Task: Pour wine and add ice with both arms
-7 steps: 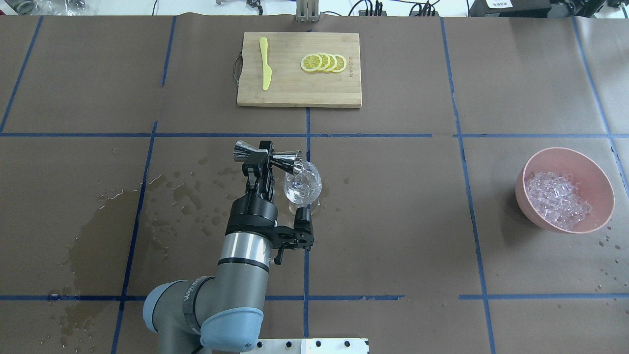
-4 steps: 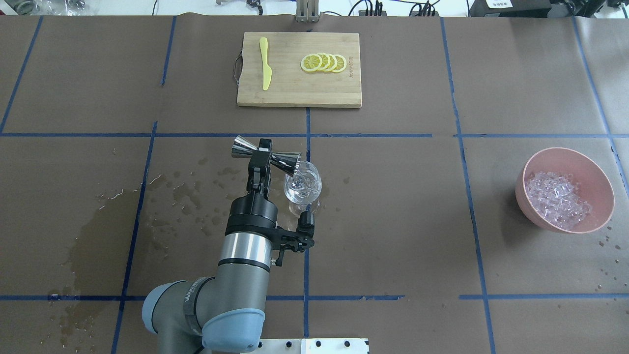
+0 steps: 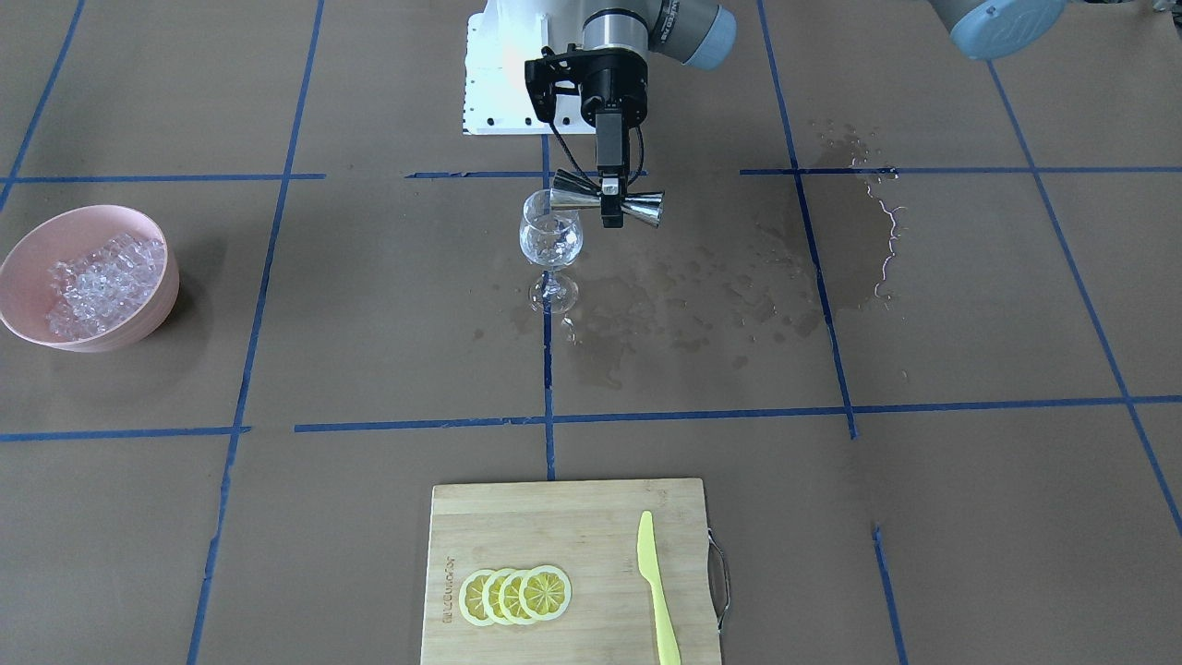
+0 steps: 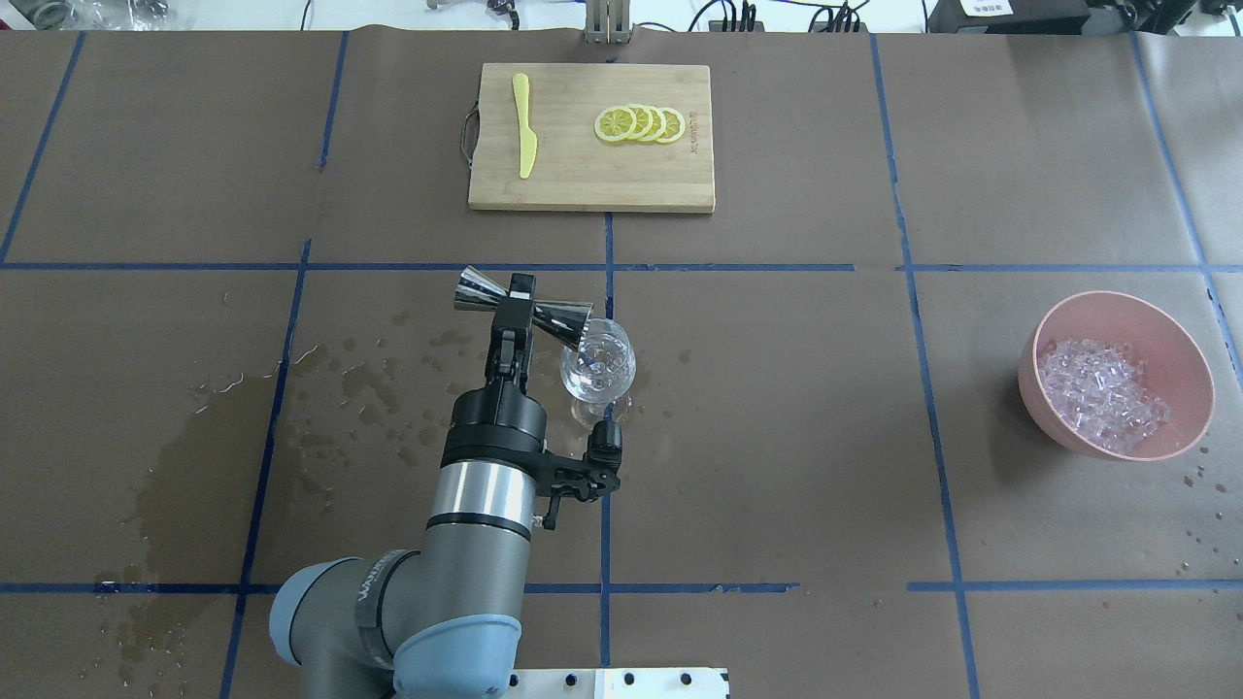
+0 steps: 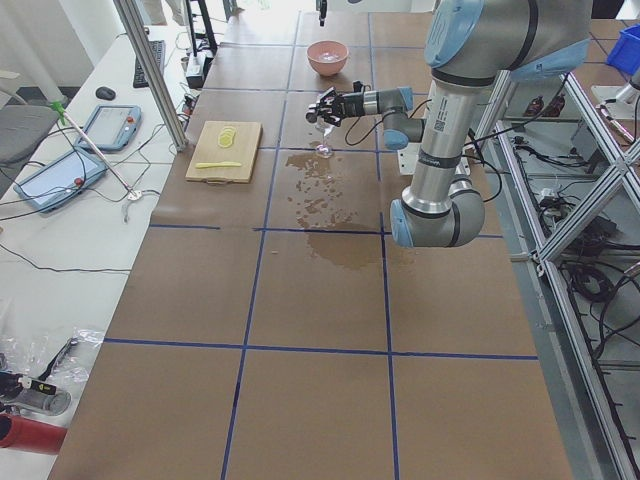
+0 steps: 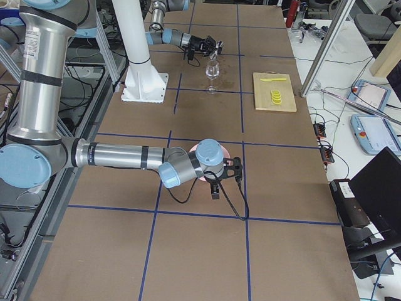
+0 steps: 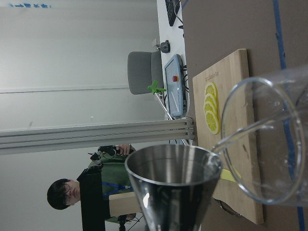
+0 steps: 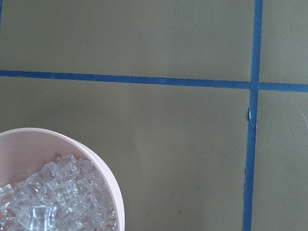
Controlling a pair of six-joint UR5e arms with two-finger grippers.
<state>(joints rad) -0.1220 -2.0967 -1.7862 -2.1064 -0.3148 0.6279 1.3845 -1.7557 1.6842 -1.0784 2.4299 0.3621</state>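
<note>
My left gripper point(image 4: 520, 297) point(image 3: 609, 199) is shut on the waist of a steel jigger point(image 4: 524, 309) point(image 7: 173, 183), which lies on its side. The jigger's mouth rests at the rim of a clear stemmed glass point(image 4: 599, 364) point(image 3: 550, 238). The wine point(image 3: 550, 249) glints as clear liquid filling about half the glass. The ice point(image 4: 1102, 393) point(image 8: 53, 197) is heaped in a pink bowl point(image 4: 1190, 361) point(image 3: 152, 314) far to the right. My right gripper point(image 6: 229, 166) hangs over that bowl, and I cannot tell whether it is open or shut.
A wooden cutting board point(image 4: 590, 184) at the far middle carries lemon slices point(image 4: 641, 124) and a yellow knife point(image 4: 524, 126). Dark wet stains point(image 4: 194, 456) spread over the brown paper left of the glass. A person point(image 7: 96, 192) stands beyond the table.
The left wrist has rolled a little, so the gripper looks narrower from above. The jigger has stayed almost in place at the glass rim. The glass and bowl have not moved.
</note>
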